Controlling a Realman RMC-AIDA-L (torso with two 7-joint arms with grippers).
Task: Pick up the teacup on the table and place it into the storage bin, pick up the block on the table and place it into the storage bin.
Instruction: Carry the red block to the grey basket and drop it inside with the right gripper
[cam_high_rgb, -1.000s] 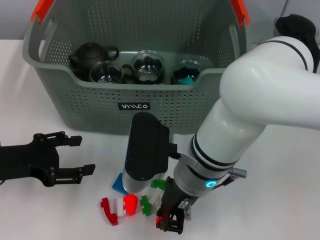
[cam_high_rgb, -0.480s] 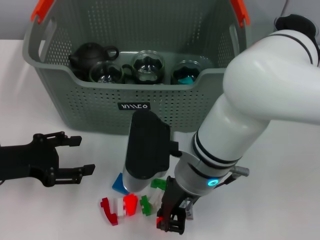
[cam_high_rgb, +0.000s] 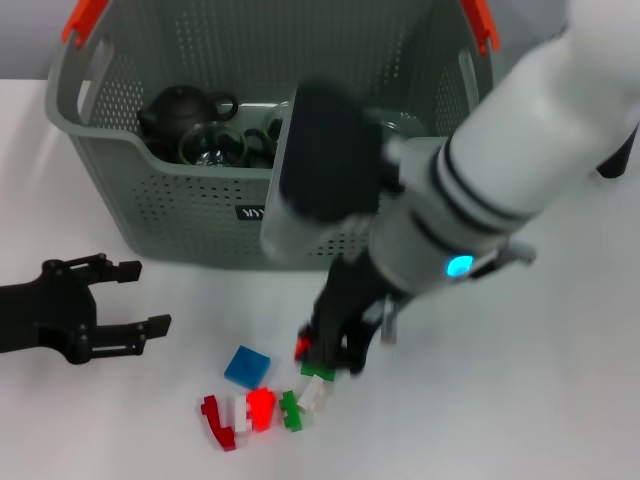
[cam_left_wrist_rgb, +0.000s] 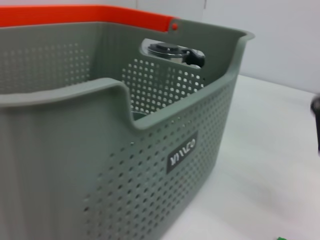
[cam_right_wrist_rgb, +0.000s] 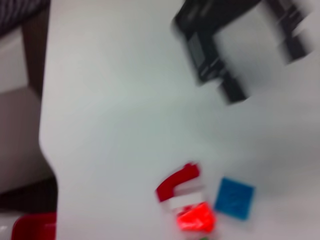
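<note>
Teacups (cam_high_rgb: 213, 146) already in bin (cam_high_rgb: 150, 190). Right gripper (cam_high_rgb: 328, 350) pinching a red block (cam_high_rgb: 302, 347) above the pile; left gripper (cam_high_rgb: 105, 307) parked, fingers spread. Drop-off pending.

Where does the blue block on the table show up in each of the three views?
Head view: blue block lies on the table in front of the bin, just above the red-and-white block cluster.
Left wrist view: not in it.
Right wrist view: blue block sits low in the picture.
Shared landmark: the red-and-white block cluster beside it in both.
</note>
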